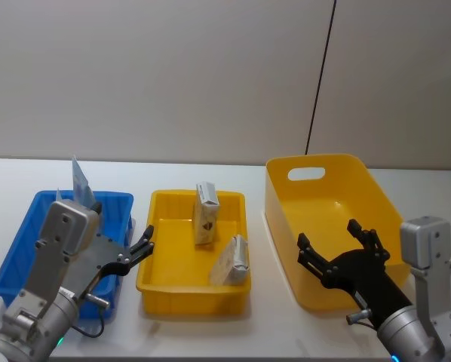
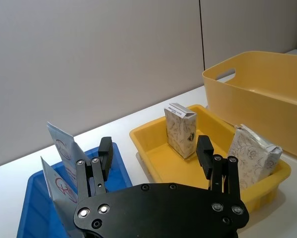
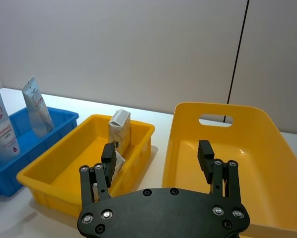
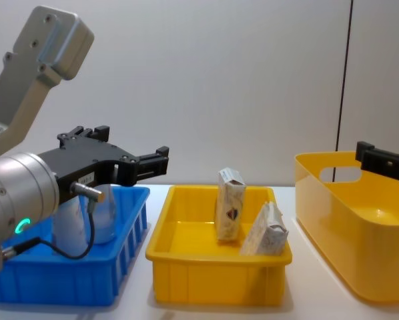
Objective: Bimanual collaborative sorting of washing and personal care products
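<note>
Jaws stood spread and empty on my left gripper [image 1: 141, 251], lower left, and right gripper [image 1: 327, 234], lower right. Leaning carton [image 1: 231, 262] at centre risked slipping under an off-centre pinch.

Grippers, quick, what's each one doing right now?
Left gripper: open, empty, by the blue bin.
Right gripper: open, empty, at the large yellow bin.

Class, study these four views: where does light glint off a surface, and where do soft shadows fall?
Head view: a small glint inside the large yellow tub; a soft shadow on the table under the yellow tray. Right wrist view: another glint inside the tub. Chest view: a green light glows on the left arm.
</note>
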Action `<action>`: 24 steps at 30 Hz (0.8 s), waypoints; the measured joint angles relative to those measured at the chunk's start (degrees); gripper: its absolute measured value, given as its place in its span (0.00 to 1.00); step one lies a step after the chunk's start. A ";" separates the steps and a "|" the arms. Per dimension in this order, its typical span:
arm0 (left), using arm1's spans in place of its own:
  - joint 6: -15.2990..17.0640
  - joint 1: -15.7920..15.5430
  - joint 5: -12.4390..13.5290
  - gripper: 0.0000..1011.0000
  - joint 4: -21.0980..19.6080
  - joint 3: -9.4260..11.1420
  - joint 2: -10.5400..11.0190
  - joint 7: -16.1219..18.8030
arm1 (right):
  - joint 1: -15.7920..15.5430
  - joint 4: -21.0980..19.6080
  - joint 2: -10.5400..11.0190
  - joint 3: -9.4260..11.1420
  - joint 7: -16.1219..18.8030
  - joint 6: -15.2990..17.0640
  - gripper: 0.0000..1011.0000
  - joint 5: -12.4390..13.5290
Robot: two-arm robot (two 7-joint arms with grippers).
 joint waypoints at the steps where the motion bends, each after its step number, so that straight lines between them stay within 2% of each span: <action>1: 0.00 0.00 0.00 0.99 0.00 0.00 0.00 0.00 | 0.00 0.00 0.00 0.00 0.00 0.00 0.99 0.00; 24: 0.00 0.00 0.00 0.99 0.00 0.00 0.00 0.00 | 0.00 0.00 0.00 0.00 0.00 0.00 0.99 0.00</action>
